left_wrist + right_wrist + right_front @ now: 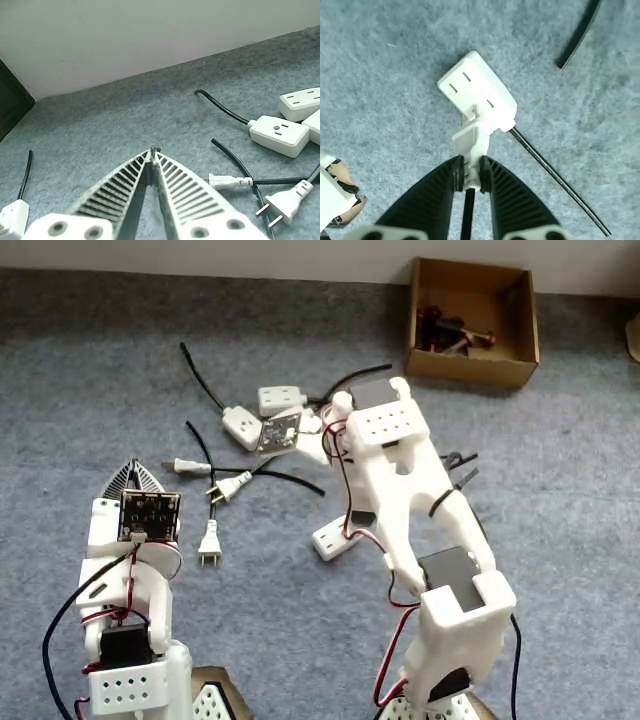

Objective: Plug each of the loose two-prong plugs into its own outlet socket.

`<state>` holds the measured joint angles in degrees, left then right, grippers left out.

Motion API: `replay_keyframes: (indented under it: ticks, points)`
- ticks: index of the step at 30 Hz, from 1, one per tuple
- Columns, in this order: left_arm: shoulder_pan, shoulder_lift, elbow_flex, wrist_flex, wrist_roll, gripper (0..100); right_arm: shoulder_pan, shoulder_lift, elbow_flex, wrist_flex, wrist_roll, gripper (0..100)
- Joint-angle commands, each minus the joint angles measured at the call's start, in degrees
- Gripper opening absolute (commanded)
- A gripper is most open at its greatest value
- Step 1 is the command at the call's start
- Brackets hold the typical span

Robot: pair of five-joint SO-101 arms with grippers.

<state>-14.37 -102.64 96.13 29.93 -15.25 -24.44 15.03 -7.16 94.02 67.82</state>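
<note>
My right gripper (471, 162) has black fingers shut on a white two-prong plug (472, 137). The plug's front meets the slotted top face of a white outlet socket (477, 92), with a short piece of prong showing between them. In the high view the right arm's wrist (385, 425) hangs over the cluster of sockets (282, 398). My left gripper (133, 472), white and ribbed, is shut on nothing (152, 150) and sits left of three loose plugs (209, 545), (230, 485), (185, 467). Two of them lie just beyond its tips, one (227, 180) nearer than the other (282, 205).
Another socket (242, 426) with a black cord lies ahead of the left gripper, also in its wrist view (277, 134). A further socket (330, 540) rests beside the right arm. A cardboard box (470, 355) stands at the back right. Grey carpet covers the surface.
</note>
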Motion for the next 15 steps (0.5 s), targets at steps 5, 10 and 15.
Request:
replay_keyframes:
  ticks: [5, 10, 15]
  points:
    - [-0.2, -0.1, 1.1, 0.0, 0.6, 1, 0.6, -1.0, -9.9, 3.8, 0.5, 0.5]
    - [-0.2, -0.1, 1.1, 0.0, 0.6, 1, 0.6, -0.9, -10.9, 3.6, 0.5, 0.5]
    - [-0.2, -0.1, 1.1, 0.0, 0.6, 1, 0.8, -0.7, -10.7, 2.3, 0.7, 0.5]
